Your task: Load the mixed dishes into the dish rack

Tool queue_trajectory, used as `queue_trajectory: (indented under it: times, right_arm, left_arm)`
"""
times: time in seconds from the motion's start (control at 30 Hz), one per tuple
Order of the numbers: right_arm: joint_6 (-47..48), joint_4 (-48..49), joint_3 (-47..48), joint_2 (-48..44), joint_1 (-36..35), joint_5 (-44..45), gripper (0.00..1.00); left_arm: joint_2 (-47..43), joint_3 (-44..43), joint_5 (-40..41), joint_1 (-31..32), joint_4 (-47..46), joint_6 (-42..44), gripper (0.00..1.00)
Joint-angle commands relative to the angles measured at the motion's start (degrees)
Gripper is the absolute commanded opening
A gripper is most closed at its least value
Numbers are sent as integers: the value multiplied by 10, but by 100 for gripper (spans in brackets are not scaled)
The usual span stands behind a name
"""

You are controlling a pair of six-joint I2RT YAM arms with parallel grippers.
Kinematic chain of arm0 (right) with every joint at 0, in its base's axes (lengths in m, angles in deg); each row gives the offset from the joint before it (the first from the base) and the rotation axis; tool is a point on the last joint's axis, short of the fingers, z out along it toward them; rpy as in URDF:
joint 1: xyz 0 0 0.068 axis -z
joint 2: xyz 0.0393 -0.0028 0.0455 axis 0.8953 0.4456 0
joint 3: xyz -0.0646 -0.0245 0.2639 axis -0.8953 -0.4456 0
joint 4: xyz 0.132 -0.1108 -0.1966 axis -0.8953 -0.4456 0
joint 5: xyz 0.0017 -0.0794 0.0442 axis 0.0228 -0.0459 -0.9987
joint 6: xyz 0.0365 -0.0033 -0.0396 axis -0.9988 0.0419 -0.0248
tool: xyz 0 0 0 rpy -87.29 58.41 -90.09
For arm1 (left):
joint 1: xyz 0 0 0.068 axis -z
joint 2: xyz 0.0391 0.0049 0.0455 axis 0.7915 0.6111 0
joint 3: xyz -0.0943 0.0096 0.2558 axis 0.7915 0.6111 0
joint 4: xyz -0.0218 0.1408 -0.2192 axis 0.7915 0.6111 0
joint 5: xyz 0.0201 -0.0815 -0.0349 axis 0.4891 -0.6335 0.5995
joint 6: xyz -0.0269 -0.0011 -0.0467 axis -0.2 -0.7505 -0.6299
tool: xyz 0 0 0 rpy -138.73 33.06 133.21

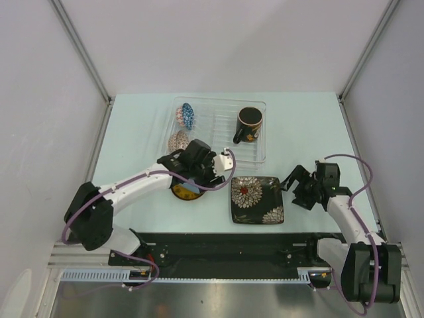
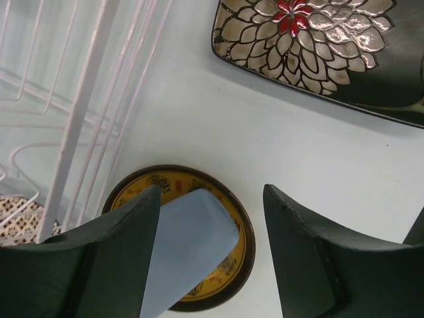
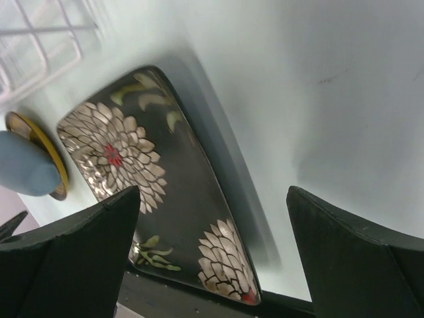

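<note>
L pincer (image 2: 211,192) near cup (image 2: 189,245); rack (image 1: 215,122): 2 bowls (image 1: 187,114), mug (image 1: 250,122)

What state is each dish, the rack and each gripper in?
dish rack: holds three dishes.
blue patterned bowl: on edge in the rack.
beige patterned bowl: on edge in the rack.
dark mug: in the rack.
yellow plate: flat on the table.
pale blue cup: over the yellow plate, unclamped.
black floral square plate: flat on the table.
left gripper: jaws open near the cup.
right gripper: jaws wide open, empty.
</note>
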Motion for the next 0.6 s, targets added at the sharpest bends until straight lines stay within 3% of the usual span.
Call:
queue_trajectory:
  times: [0.0,0.57]
  right_arm:
    - [8,50,-21,13,-10,-26,97]
    - [-14,131,-43,96,-54,-39,93]
  left_arm:
    - [34,14,-8,11,-56,-3,68]
    - [145,-13,-23,72,-102,27,68]
